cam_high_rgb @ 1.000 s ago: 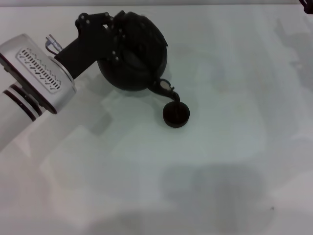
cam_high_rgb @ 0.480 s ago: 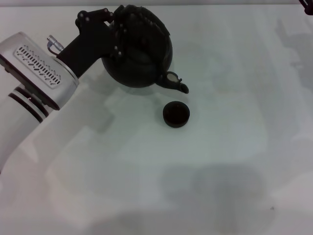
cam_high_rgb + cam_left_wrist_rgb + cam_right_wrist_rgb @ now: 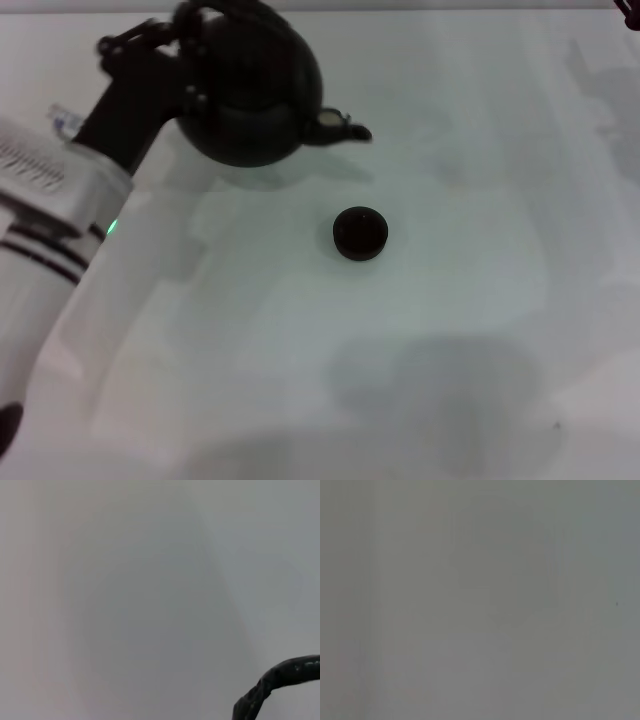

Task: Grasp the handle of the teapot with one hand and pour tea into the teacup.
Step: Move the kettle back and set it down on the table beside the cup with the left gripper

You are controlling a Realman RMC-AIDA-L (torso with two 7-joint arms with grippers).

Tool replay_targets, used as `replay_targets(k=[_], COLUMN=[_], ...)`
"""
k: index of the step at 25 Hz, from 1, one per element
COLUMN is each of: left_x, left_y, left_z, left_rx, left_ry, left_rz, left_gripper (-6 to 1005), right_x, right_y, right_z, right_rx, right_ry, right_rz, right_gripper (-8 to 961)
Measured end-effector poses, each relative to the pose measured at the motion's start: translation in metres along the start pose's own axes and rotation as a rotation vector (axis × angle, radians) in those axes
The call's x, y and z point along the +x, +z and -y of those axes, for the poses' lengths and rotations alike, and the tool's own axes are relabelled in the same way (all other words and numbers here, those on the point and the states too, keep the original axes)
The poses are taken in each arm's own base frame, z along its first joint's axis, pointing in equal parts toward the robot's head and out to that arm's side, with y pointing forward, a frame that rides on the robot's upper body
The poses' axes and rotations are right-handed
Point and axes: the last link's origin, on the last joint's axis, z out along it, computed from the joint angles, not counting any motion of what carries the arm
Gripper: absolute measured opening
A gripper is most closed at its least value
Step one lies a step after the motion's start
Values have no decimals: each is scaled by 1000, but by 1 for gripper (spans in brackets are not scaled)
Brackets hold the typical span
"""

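Change: teapot [image 3: 250, 95] has swung back from its tilt over the teacup [image 3: 360, 233] and sits further toward the far left.
Teapot: roughly level, spout pointing right, well apart from the teacup.
Handle [image 3: 205, 18]: arched over the lid.
Left gripper [image 3: 185, 45]: clamped on the handle.
Table [image 3: 450, 330]: white, carries the teacup.
Right gripper: out of sight.
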Motion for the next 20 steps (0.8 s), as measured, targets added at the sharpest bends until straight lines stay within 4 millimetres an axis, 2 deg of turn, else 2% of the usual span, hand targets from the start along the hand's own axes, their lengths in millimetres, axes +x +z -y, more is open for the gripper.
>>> replay_targets(k=[2, 6, 13, 20], left_x=[-1, -6, -12, -22], left_y=[-15, -26, -32, -28], left_z=[0, -1, 1, -5], left_rx=[98, 178, 258, 226], left_ry=[-74, -147, -205, -222], left_rz=[2, 38, 82, 160], left_gripper=[84, 84, 83, 82], right_x=[0, -4, -9, -9], right_y=[0, 3, 8, 8], right_z=[0, 1, -1, 0], right_rx=[0, -2, -7, -6], right_ry=[-1, -9, -17, -20], right_rz=[1, 12, 25, 24], right_gripper=[828, 828, 828, 828])
